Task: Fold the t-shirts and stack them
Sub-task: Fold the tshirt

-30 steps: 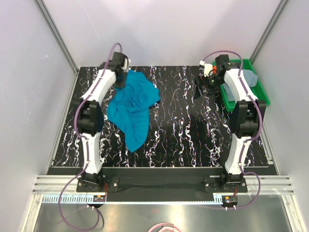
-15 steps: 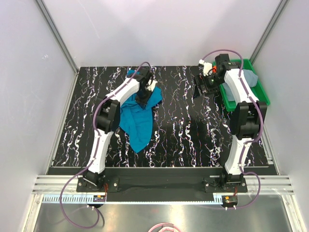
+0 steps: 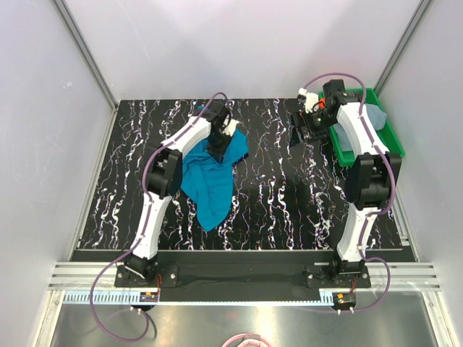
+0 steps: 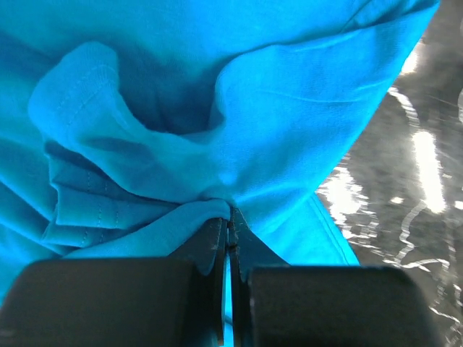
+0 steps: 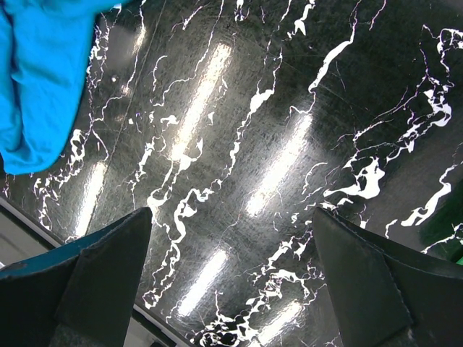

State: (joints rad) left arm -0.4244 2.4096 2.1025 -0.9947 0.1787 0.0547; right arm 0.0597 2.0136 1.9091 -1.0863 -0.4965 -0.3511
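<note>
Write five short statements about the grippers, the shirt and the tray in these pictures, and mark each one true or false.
1. The left gripper is shut on the teal-blue t-shirt. True.
2. The right gripper grips a shirt. False: its jaws stand wide open above the bare table, with nothing between them.
3. The green tray sits at the far right of the table. True.
4. The teal-blue t-shirt lies neatly folded. False: it is bunched and creased, pinched at a fold by the left gripper, with one end trailing toward the near edge.
5. Grey-blue cloth lies inside the green tray. True.
</note>
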